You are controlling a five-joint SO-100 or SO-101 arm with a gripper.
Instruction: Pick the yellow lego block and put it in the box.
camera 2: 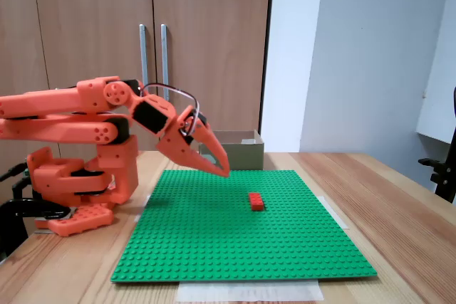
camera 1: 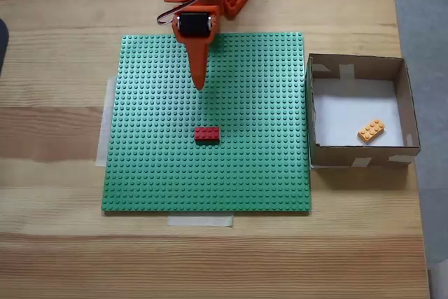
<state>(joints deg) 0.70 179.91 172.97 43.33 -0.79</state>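
Observation:
The yellow lego block lies tilted on the white floor of the box, near its front right corner in a fixed view. The brown cardboard box stands just right of the green baseplate. My orange gripper hangs above the back middle of the baseplate, its fingers together and holding nothing. From the side, the gripper points down and to the right, a little above the plate and well apart from the box.
A red lego brick sits on the green studded baseplate near its centre, in front of the gripper; from the side the red brick shows right of the fingertips. The arm's orange base stands behind the plate.

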